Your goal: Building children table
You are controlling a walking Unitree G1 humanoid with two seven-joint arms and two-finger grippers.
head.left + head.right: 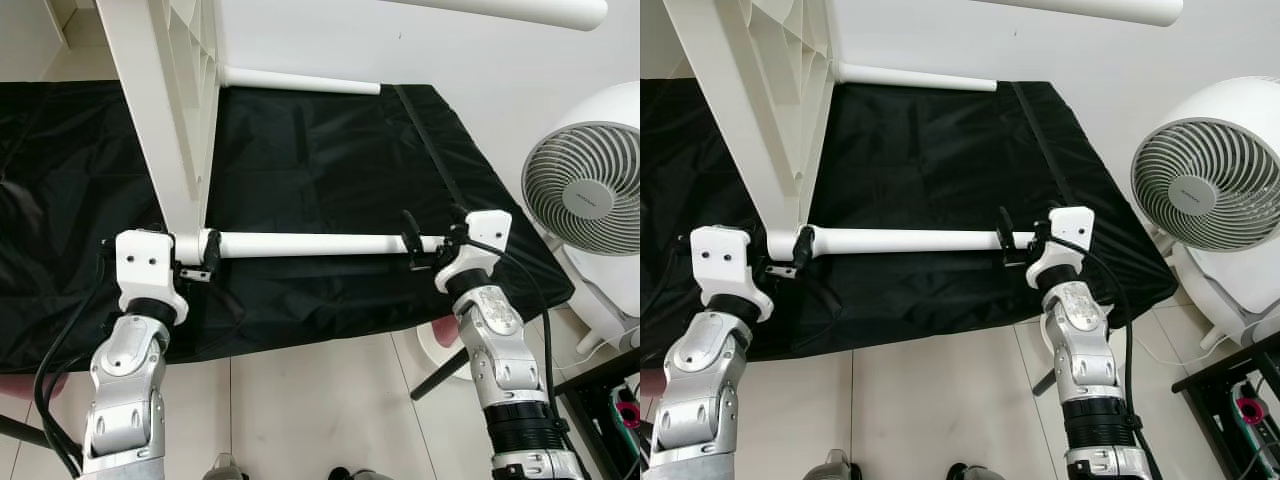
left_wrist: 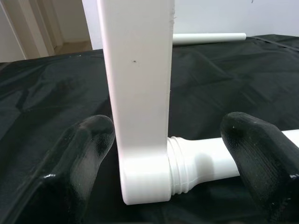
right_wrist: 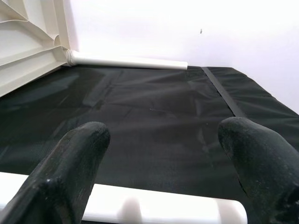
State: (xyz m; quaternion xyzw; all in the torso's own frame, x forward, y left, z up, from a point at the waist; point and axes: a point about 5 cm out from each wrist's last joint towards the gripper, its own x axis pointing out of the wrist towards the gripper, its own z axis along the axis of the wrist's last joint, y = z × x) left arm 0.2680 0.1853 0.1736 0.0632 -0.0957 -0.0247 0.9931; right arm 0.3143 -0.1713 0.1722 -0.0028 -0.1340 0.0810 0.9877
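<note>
Pale tiled floor near the robot, white wall on the far side. A black cloth is spread over a table and runs from the wall toward the robot.

White table top stands on its edge on the left part of the cloth, ribbed underside facing right. Three legs seen:
- near leg: lies level across the cloth, left to right, its threaded end seated in the near corner socket of the table top.
- far leg: comes out of the far corner, lies along the cloth's far edge by the wall.
- upper leg: sticks out to the right high up, at the top edge of the eye views.

White round fan stands on a white stool, right of the cloth.

Left gripper: at the near corner of the table top. Fingers apart, one either side of the corner and the leg's threaded collar. Contact with the plastic is hard to judge from the wrist view; a gap shows on both sides.

Right gripper: at the free right-hand end of the near leg. Fingers spread, the leg crossing beneath them, not clamped.
</note>
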